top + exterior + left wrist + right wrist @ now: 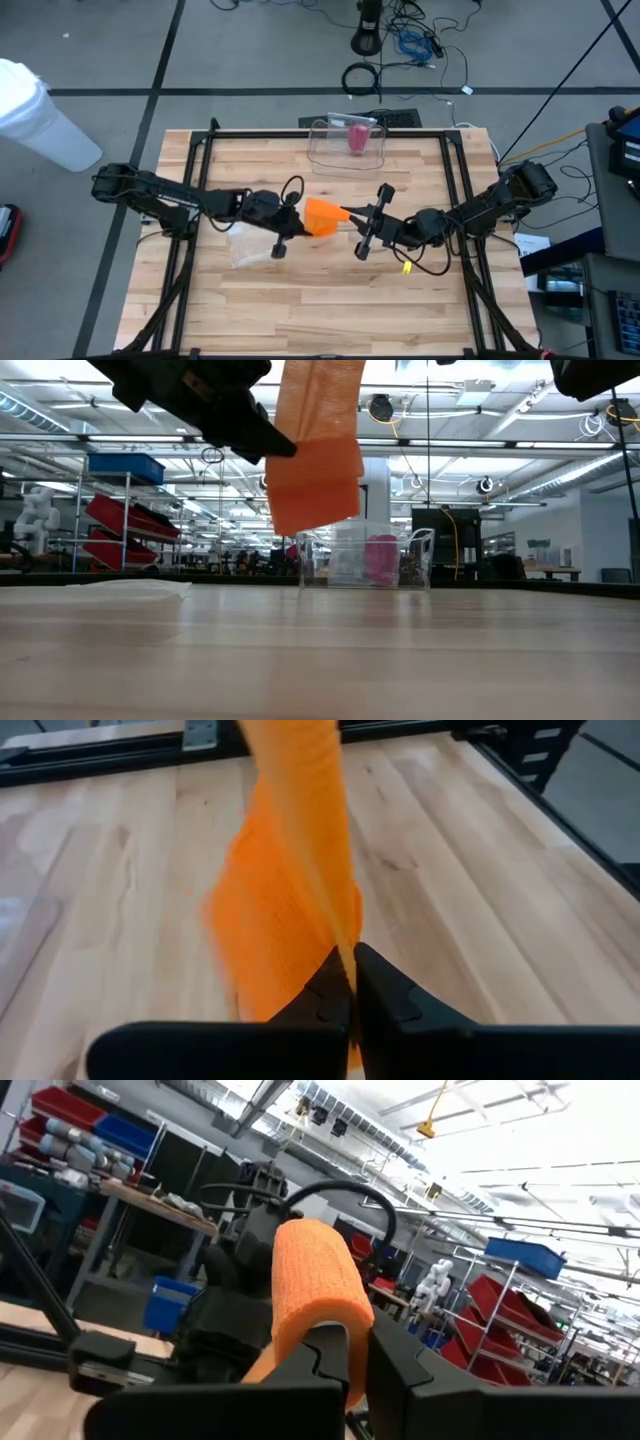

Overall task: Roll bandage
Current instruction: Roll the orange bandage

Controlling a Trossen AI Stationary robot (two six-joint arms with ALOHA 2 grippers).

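Bandage [322,216] hangs in the air over the middle of the surface [330,300], pinched between my two tools. My left tool [296,229] is clamped on one end. My right tool [349,213] is clamped on the other end. A clear box [347,143] sits at the far edge.

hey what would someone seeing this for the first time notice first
A bright orange bandage is stretched in the air above the middle of the wooden table, pinched between the left pincer and the right pincer, both shut on it. Behind it, at the table's far edge, stands a clear plastic bin holding something pink.
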